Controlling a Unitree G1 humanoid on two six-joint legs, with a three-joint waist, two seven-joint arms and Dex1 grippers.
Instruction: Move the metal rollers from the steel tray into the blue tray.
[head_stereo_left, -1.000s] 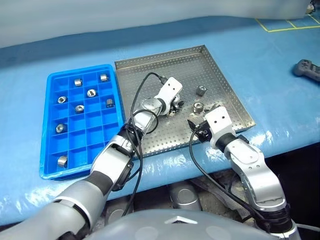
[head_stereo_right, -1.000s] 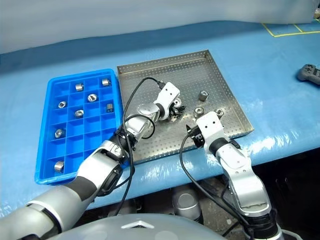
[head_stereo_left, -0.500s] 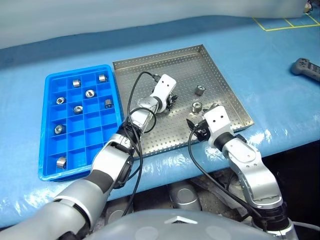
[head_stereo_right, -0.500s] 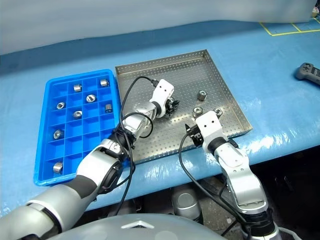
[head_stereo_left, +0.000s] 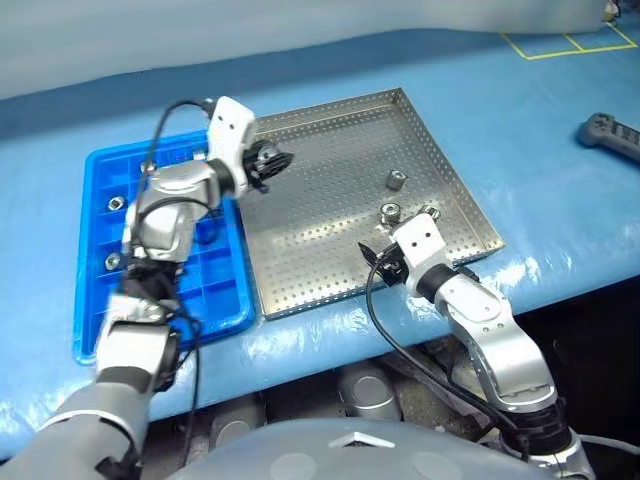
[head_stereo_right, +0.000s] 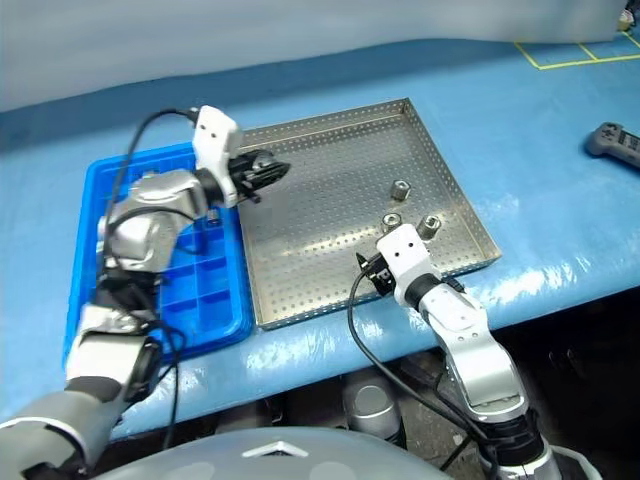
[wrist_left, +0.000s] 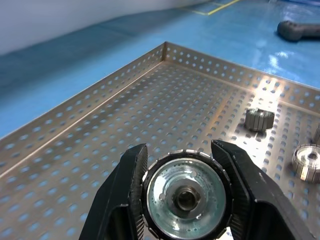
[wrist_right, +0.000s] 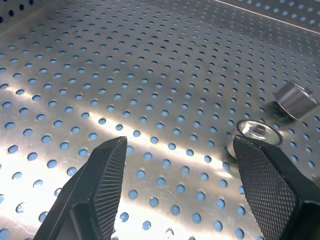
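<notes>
Left wrist view: left gripper (wrist_left: 186, 197) has its two black fingers (wrist_left: 124, 195) clamped on one metal roller (wrist_left: 186, 196), hole facing the camera, roller seated between the pads. From the head views, that gripper (head_stereo_right: 262, 172) hangs in the air above the left edge of the steel tray (head_stereo_right: 330, 150), right beside the blue tray (head_stereo_right: 225, 325), pointing toward the steel tray's middle.

Right gripper (wrist_right: 182, 165) jaws wide apart, nothing between them, low over the perforated floor near the steel tray's front edge. One loose roller (wrist_right: 256, 135) sits just beside its finger (wrist_right: 267, 180); whether they touch I can't tell.

Three rollers remain on the steel tray's right half: one further back (head_stereo_right: 400, 189), two close together near the front-right (head_stereo_right: 391, 222) (head_stereo_right: 428, 226), just beyond the right gripper (head_stereo_right: 372, 272).

Blue tray sits left of the steel tray, the two side by side and nearly touching. Left arm covers much of it; a couple of rollers show in its compartments on the far-left column (head_stereo_left: 115, 203) (head_stereo_left: 113, 261).

Black handheld controller (head_stereo_left: 610, 135) lies on the blue table cover (head_stereo_left: 520, 110), well apart to the right.
</notes>
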